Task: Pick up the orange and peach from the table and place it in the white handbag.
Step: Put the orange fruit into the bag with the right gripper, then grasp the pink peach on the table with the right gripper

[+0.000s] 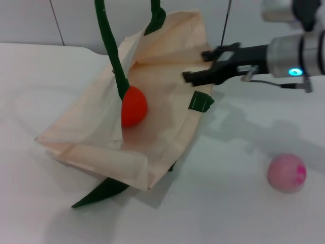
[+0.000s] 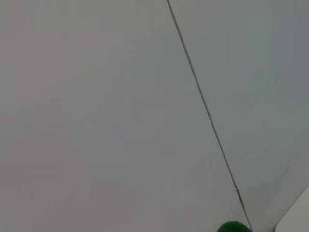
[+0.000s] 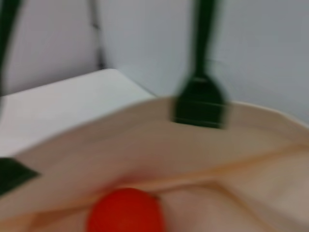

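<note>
The white handbag [image 1: 162,122] lies on the table with its mouth held open, its green handles [image 1: 109,40] rising out of the top of the head view. Inside the bag rests the orange [image 1: 134,105], which the right wrist view also shows as the orange [image 3: 125,210] in front of the bag's far rim [image 3: 145,121]. My right gripper [image 1: 204,65] hovers over the bag's right edge, open, with nothing between its fingers. On the table to the right of the bag, well apart from it, sits the peach [image 1: 287,173]. My left gripper is out of view; a green bit of handle [image 2: 234,227] shows in the left wrist view.
A white table [image 1: 51,86] carries everything, and a pale panelled wall [image 1: 40,20] stands behind it. One green strap [image 1: 101,192] sticks out from under the bag at the front. A loose green strap tab [image 1: 201,101] hangs at the bag's right rim.
</note>
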